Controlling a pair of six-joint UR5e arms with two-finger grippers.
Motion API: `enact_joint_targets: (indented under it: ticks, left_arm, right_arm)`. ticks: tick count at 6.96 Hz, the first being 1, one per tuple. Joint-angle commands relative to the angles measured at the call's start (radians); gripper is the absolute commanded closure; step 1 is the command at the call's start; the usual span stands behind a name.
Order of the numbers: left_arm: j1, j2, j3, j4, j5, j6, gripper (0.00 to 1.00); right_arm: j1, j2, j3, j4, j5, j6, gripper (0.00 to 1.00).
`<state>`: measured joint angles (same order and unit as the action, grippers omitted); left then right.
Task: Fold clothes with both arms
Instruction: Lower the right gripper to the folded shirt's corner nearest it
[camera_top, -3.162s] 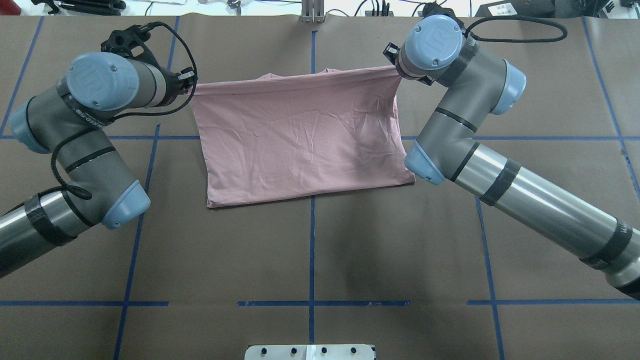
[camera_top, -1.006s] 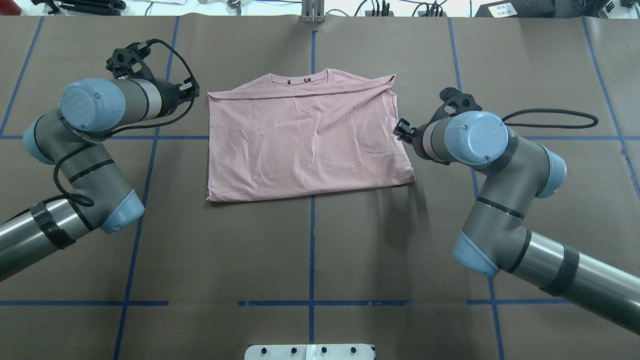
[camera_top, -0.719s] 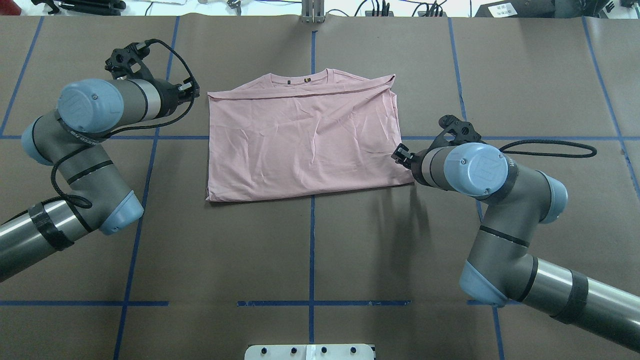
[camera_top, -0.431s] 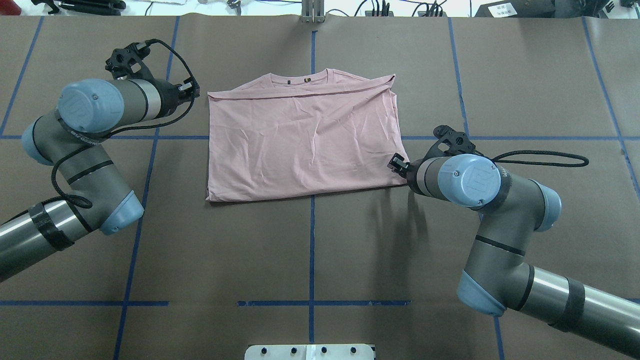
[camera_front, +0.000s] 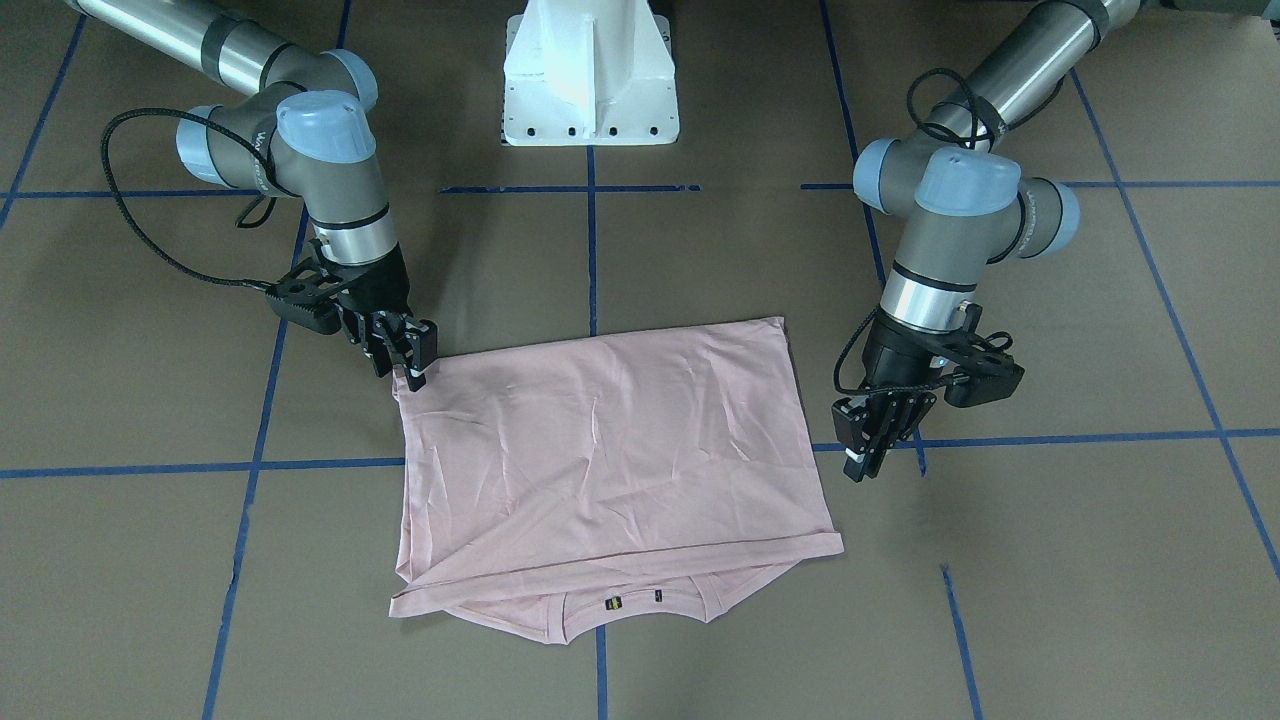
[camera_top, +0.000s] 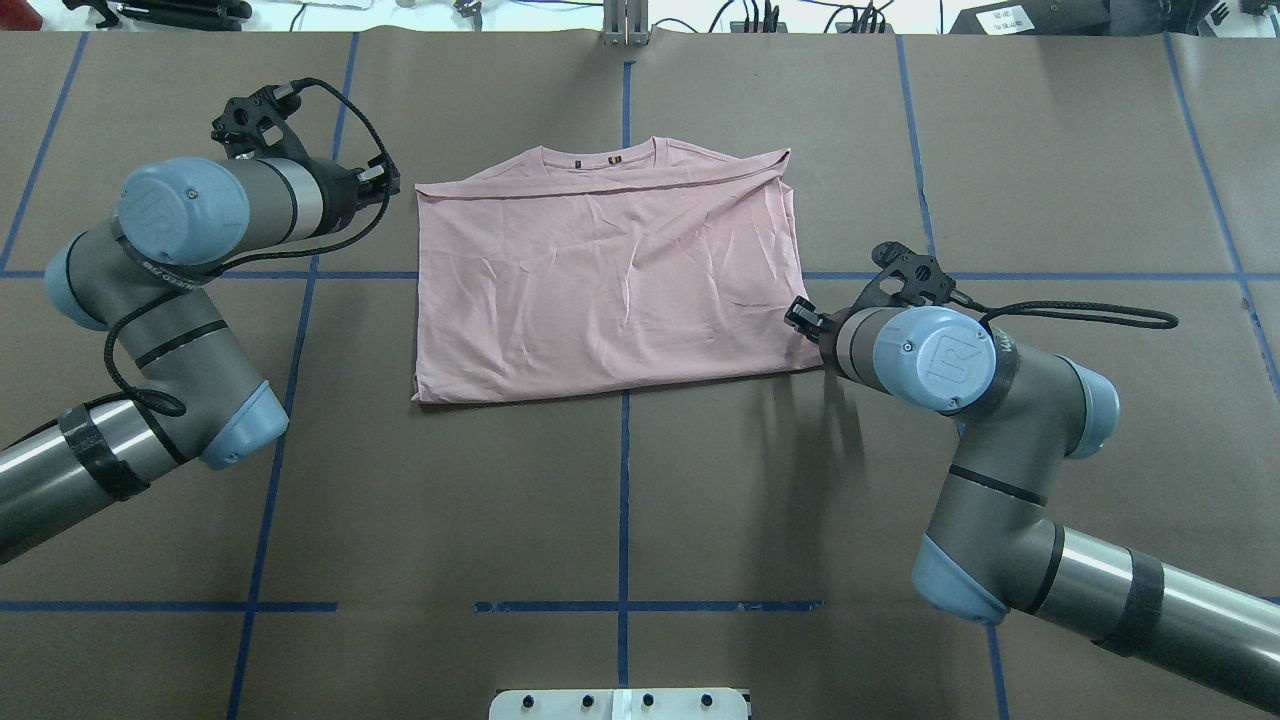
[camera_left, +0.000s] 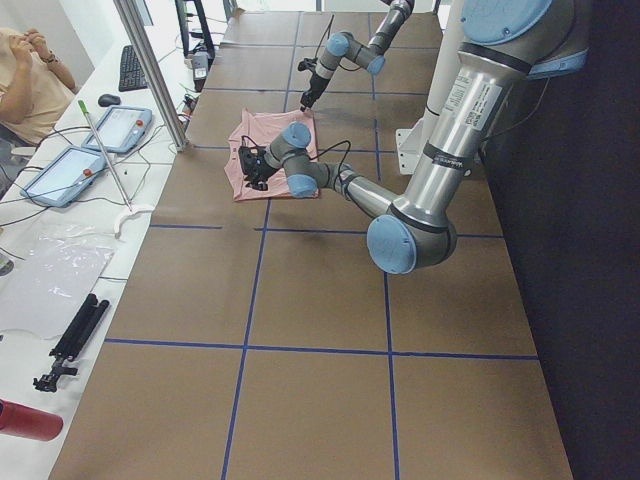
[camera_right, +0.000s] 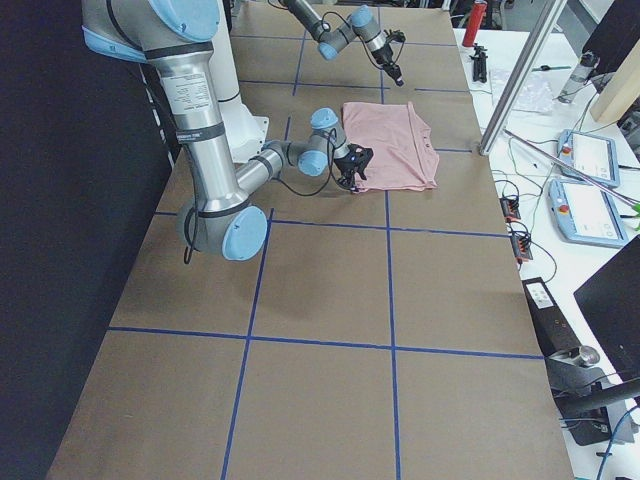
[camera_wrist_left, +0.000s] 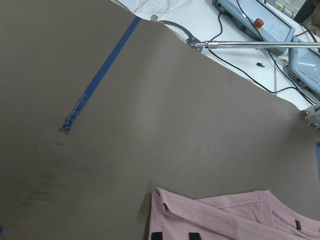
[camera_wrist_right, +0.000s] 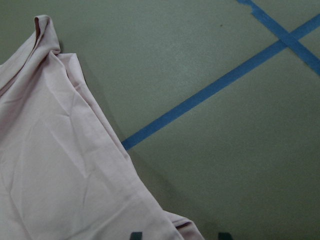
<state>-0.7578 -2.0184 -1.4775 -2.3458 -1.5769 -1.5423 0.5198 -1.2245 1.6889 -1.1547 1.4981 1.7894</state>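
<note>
The pale pink T-shirt (camera_top: 610, 280) lies folded flat on the brown table, plain back up, its ribbed collar (camera_front: 612, 603) peeking out at the edge far from the robot. My right gripper (camera_front: 412, 368) stands open at the shirt's corner nearest the robot on my right side. In the right wrist view that corner (camera_wrist_right: 181, 226) lies between the two fingertips (camera_wrist_right: 135, 235). My left gripper (camera_front: 862, 452) hovers open just beside the shirt's left edge, apart from the cloth. The left wrist view shows the folded corner (camera_wrist_left: 162, 200) just ahead of the fingertips (camera_wrist_left: 156, 235).
The white pedestal base (camera_front: 590, 80) stands at the table's robot side. Blue tape lines (camera_top: 623, 500) cross the brown table cover. Beyond the far edge are a metal post (camera_top: 625, 25), teach pendants (camera_left: 125, 128) and a person (camera_left: 30, 75) at a bench.
Both grippers held the shirt's lifted edge earliest, then let go and the shirt settled flat. The right arm swept back to the near right corner. The left arm barely moved.
</note>
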Motion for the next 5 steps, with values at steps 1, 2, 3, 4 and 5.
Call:
enact_joint_targets:
  ticks: [1,2,3,4,5]
  left_arm:
    - [0.0,-0.002,-0.001,-0.001,0.0,-0.001,0.7]
    - [0.002,-0.002,-0.001,-0.001,0.0,-0.001,0.7]
    - [0.002,-0.002,-0.001,-0.001,0.0,-0.001,0.69]
    - [0.002,-0.002,-0.001,-0.001,0.002,-0.001,0.69]
    - [0.002,-0.003,-0.001,-0.001,0.0,-0.002,0.69]
  right_arm:
    - [0.002,0.029,-0.032,0.001,-0.007,-0.001,0.45]
    - [0.002,0.03,-0.041,0.003,-0.007,0.001,0.55]
    - [0.003,0.031,-0.038,0.003,-0.007,0.004,1.0]
    - [0.005,0.031,-0.037,0.004,-0.007,0.001,1.0]
    - [0.005,0.03,-0.032,0.004,-0.007,0.001,1.0]
